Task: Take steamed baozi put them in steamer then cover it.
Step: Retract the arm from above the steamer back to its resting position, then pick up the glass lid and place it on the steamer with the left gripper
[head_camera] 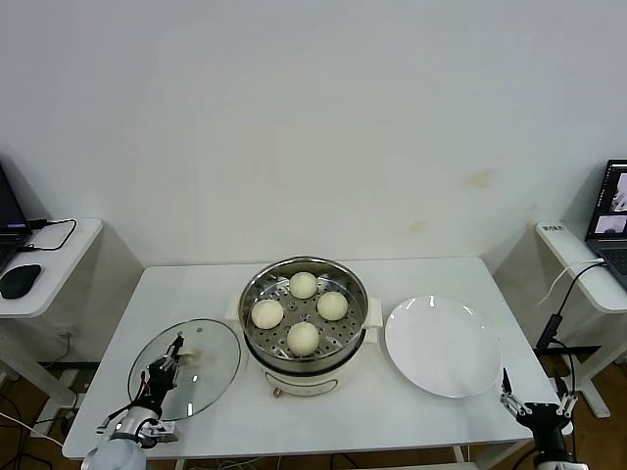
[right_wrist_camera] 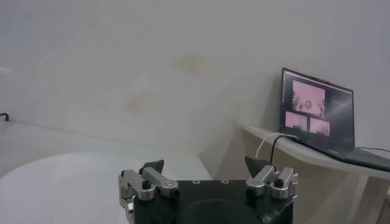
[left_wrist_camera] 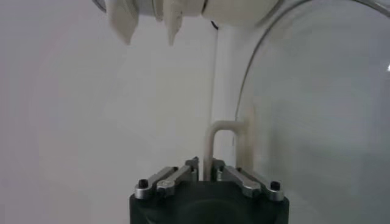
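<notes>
Table (head_camera: 411,411): steamer (head_camera: 305,338) centre, four baozi (head_camera: 304,338) inside. Lid (head_camera: 211,362) lies left of it; left gripper (head_camera: 174,350) is clamped on its handle (left_wrist_camera: 220,137) (lift level, centre over rim). Right gripper (right_wrist_camera: 207,167) waits, fingers apart.

A plain white wall (head_camera: 313,117), faintly stained, backs a white table (head_camera: 196,294); side desks (head_camera: 49,264) hold what look like laptops (right_wrist_camera: 317,112).

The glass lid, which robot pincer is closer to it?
Left. The left pincer is shut on the handle of the glass lid. The right pincer waits open past the white plate, beyond the steamer.
</notes>
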`<action>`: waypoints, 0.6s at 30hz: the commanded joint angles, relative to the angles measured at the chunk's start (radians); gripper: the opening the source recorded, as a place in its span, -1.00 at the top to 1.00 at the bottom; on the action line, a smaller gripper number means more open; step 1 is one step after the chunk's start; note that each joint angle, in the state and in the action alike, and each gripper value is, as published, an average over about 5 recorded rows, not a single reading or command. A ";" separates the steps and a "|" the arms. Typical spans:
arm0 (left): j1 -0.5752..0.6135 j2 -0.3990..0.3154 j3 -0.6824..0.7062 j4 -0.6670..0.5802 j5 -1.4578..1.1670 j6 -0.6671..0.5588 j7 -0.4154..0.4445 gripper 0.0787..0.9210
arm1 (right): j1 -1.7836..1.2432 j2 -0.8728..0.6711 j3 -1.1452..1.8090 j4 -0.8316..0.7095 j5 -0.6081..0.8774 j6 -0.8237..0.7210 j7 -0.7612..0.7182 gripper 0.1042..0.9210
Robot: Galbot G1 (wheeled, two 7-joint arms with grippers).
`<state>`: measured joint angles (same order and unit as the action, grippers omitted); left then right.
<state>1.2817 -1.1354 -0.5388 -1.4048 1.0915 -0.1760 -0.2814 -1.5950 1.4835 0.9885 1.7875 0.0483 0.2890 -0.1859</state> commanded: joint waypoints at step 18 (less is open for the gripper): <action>0.238 0.172 -0.146 -0.708 -0.163 0.390 0.291 0.86 | -0.028 -0.034 -0.073 0.028 -0.043 0.004 -0.014 -0.76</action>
<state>1.4524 -1.0337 -0.6833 -1.7872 1.0141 0.0217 -0.1317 -1.6214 1.4575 0.9385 1.8111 0.0193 0.2920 -0.2003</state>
